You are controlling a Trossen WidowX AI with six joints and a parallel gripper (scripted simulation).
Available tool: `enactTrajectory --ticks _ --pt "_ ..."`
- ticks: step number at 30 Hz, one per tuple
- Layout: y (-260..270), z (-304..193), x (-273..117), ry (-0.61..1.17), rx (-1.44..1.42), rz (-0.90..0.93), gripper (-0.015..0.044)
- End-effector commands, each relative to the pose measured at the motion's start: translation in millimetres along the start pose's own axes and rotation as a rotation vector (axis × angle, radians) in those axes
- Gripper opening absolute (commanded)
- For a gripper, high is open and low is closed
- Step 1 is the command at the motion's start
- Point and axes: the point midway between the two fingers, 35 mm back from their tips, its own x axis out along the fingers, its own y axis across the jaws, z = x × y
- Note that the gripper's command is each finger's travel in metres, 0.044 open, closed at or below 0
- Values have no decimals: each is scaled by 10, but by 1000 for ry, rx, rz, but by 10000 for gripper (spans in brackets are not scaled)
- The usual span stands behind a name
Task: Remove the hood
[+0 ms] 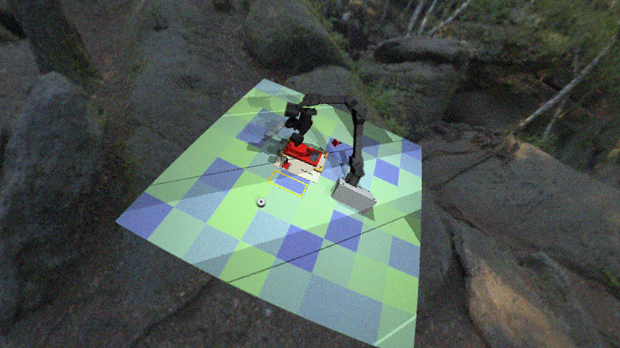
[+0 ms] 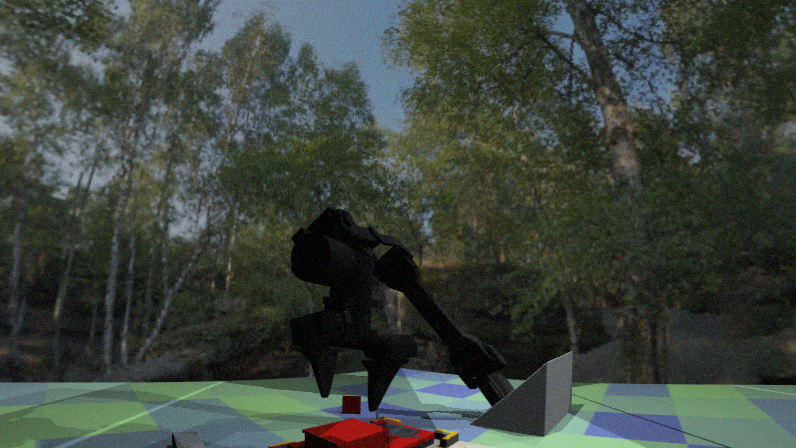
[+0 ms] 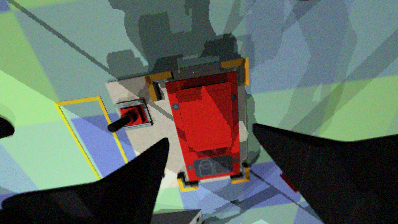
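Gripper [image 3: 207, 150] spread wide, nothing between the fingers; we see it hanging over the car [image 3: 207, 120], both dark fingers pointing down and clear of it.

Wrist view: the red hood [image 3: 205, 107] sits on the car, framed by orange corner pieces. The car rests on a pale plate [image 3: 120, 90]. Beside it on that plate we note a small red part with a black stub [image 3: 131, 116]. The yellow-outlined area [image 3: 87, 132] lies just beside the plate, on the side away from the car.

Top view gives us the layout the wrist misses: car [image 1: 303, 153] near the middle of the checkered table [image 1: 287, 258], toward the far edge; area [image 1: 288, 183] just on the near side of it; arm's grey base [image 1: 352, 193] to the right of both. A small round piece [image 1: 260, 201] lies well apart, nearer the front edge. A small red block [image 1: 334, 143] sits beyond the car, toward the far right corner.

Exterior view alone shows us height: fingertips [image 2: 375, 397] stand above the car [image 2: 362, 434], not touching. The red block [image 2: 350, 404] shows behind, between the fingers from this angle. The grey base [image 2: 534, 400] reads as a wedge here.
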Motion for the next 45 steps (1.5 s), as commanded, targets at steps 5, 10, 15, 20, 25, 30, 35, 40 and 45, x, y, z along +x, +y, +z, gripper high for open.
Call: enactTrajectory --ticks 5,10,15,20,25,30,35,40,45 --pt "-12 -4 86 2 -5 -6 440" --pt "-12 -4 133 2 -5 -6 440" --pt "-13 -5 180 2 -4 -7 440" --pt "-14 -7 227 2 -4 -7 440" --pt "-16 -9 274 2 -4 -7 440" --pt "-18 -11 321 2 -4 -8 440" --pt "-19 -14 352 2 -4 -8 440" --pt "-19 -13 368 2 -4 -8 440" --pt "-19 -12 393 2 -4 -8 440"
